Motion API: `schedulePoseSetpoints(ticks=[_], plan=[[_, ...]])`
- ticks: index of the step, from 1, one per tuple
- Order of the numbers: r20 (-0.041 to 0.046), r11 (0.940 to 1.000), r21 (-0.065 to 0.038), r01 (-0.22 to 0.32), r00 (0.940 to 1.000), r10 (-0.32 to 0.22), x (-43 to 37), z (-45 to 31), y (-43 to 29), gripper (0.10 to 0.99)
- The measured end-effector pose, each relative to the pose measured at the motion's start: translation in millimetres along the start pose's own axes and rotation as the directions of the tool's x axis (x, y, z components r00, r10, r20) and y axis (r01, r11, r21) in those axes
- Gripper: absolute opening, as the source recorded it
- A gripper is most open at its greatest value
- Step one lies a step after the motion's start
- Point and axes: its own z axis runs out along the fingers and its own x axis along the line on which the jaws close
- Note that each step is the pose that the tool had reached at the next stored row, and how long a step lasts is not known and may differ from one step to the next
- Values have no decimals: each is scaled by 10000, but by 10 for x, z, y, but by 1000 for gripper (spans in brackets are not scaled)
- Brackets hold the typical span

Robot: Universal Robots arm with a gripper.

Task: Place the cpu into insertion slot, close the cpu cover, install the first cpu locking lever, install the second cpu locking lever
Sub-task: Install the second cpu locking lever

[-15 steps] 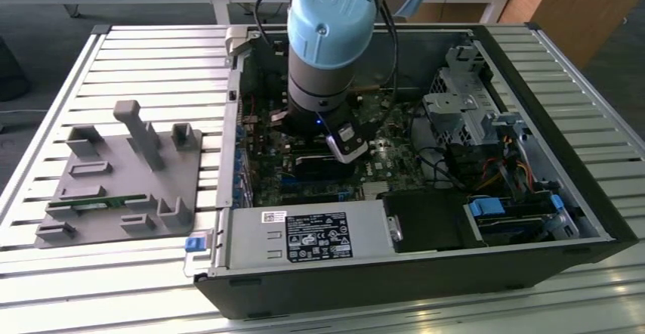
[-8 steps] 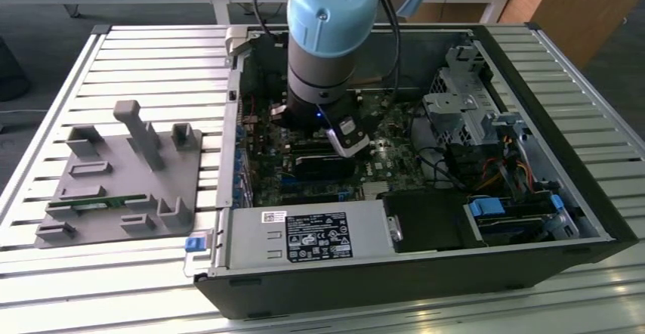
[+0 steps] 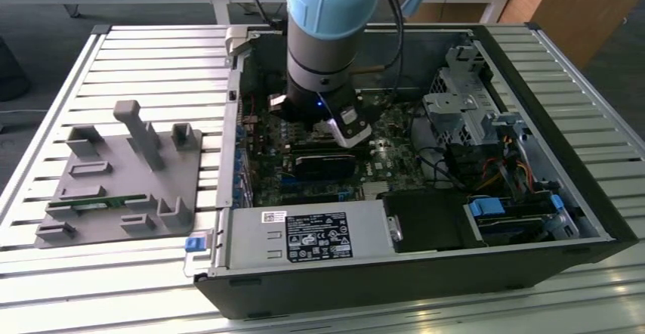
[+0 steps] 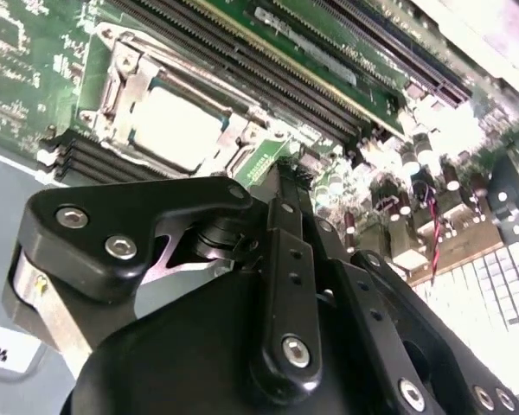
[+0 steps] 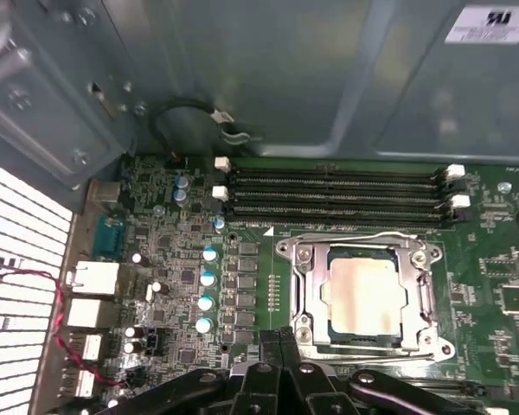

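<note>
The cpu point(image 5: 363, 294), a pale silvery square, lies flat in the insertion slot point(image 5: 329, 333) on the green board. The silver cpu cover point(image 5: 304, 290) lies down around it as a frame, with the chip showing through its window. Thin metal lever rods point(image 5: 355, 236) run along two opposite edges of the cover; I cannot tell whether they are latched. My gripper point(image 5: 277, 346) hovers just beside the socket with its black fingers together and nothing between them. The second wrist view shows the cpu point(image 4: 173, 125) beyond the gripper point(image 4: 284, 173). In the exterior view the gripper point(image 3: 348, 139) reaches down into the open case.
Long black memory slots point(image 5: 337, 194) run beside the socket, with the case wall point(image 5: 285, 78) behind them. Rear ports and a red wire point(image 5: 35, 285) sit at one side. A grey fixture plate point(image 3: 121, 183) lies at the exterior view's left; power supply point(image 3: 307, 236) and drive cage point(image 3: 464, 115) crowd the case.
</note>
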Motion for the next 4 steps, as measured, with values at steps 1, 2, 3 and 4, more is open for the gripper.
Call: schedulePoseSetpoints(ticks=[1, 2, 3, 4], plan=[[0, 10000, 0, -1, 10000, 1, 0, -14, 7, 106], [0, 10000, 0, -1, 10000, 1, 1, -28, 13, 106], [0, 10000, 0, -1, 10000, 1, 1, -40, 17, 106], [1, 10000, -2, 0, 10000, 0, 1, -41, 18, 106]])
